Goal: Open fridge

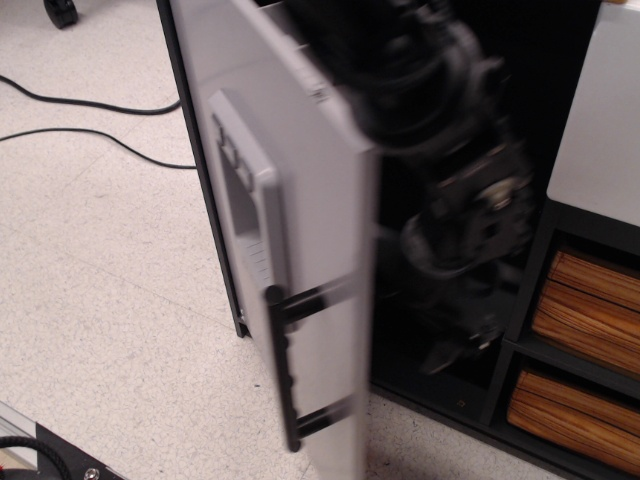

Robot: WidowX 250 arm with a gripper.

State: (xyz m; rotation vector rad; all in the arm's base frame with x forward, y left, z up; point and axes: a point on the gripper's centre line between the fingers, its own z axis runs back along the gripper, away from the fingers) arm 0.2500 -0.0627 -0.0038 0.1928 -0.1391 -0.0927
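The fridge's light grey door (325,230) stands swung far out, seen almost edge-on and blurred by motion. Its dispenser recess (243,200) and long black bar handle (287,370) face left. The dark fridge frame (203,200) shows along the hinge side, and the inside is dark. My black arm reaches down behind the door's free edge, in the fridge opening. The gripper (455,340) is a dark blur there, apart from the handle. I cannot tell how its jaws stand.
A dark shelf unit with wooden-slat drawers (580,310) stands right of the fridge, under a grey top (600,130). Black cables (90,135) lie on the speckled floor at the left. Some black equipment (40,455) sits in the bottom left corner.
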